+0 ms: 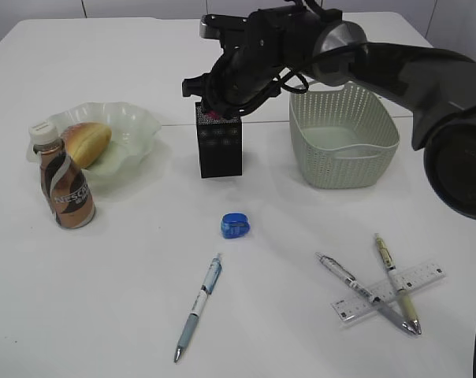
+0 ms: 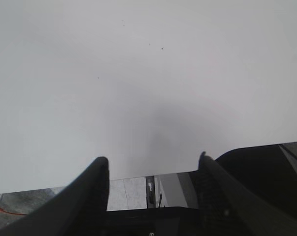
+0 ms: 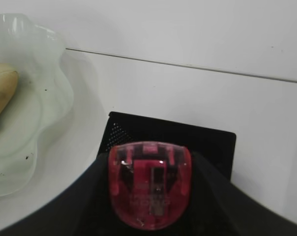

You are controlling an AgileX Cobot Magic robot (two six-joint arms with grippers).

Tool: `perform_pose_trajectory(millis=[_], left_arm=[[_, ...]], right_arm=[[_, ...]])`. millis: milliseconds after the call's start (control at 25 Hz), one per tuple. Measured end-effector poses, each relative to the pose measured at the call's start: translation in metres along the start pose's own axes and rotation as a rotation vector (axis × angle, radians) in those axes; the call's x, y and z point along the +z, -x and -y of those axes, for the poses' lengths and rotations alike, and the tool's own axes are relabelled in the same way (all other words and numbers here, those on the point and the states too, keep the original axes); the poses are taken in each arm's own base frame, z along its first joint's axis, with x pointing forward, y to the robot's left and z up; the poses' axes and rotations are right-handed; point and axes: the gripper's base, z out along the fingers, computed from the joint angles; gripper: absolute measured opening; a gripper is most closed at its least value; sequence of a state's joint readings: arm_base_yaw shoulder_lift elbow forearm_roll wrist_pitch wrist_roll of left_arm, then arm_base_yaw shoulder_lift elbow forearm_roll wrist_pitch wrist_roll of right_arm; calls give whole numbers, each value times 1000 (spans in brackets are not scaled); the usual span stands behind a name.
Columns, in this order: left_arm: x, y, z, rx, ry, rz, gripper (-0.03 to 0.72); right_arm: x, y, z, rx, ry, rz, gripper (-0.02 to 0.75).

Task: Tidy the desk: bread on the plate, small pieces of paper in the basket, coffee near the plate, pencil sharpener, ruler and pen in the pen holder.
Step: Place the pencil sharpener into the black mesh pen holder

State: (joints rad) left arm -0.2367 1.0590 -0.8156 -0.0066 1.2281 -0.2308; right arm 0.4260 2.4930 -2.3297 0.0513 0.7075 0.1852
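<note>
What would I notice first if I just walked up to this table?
The big black right arm reaching over the black square mesh pen holder, its end effector holding a red see-through plastic pencil sharpener above it. Then the golden-brown bun on the wavy pale green glass plate, left.

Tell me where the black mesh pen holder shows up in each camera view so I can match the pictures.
Exterior view: the pen holder stands upper centre, under the right gripper.
Left wrist view: not in it; just bare white desk, the floor and dark things past its edge, and the left gripper.
Right wrist view: lower centre, its black rim behind a red pencil sharpener between the jaws.
Shared landmark: the green plate left of the holder, also in the right wrist view.
</note>
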Motion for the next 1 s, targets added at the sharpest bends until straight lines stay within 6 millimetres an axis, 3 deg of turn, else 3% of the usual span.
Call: perform_pose_trajectory(millis=[480,560,800,1000], left_arm=[[0,0,0,0,0,0,416],[0,0,0,0,0,0,416],[0,0,-1,2,6,1,416],[0,0,-1,2,6,1,416]], right_arm=[[-3,0,-1,-2,-1,-31,391],[-11,3,-2,-29,-5,-64,392],[-61,22,-9,-106,-14,-198,389],[-73,24,-11,-106,-3,-236,386]])
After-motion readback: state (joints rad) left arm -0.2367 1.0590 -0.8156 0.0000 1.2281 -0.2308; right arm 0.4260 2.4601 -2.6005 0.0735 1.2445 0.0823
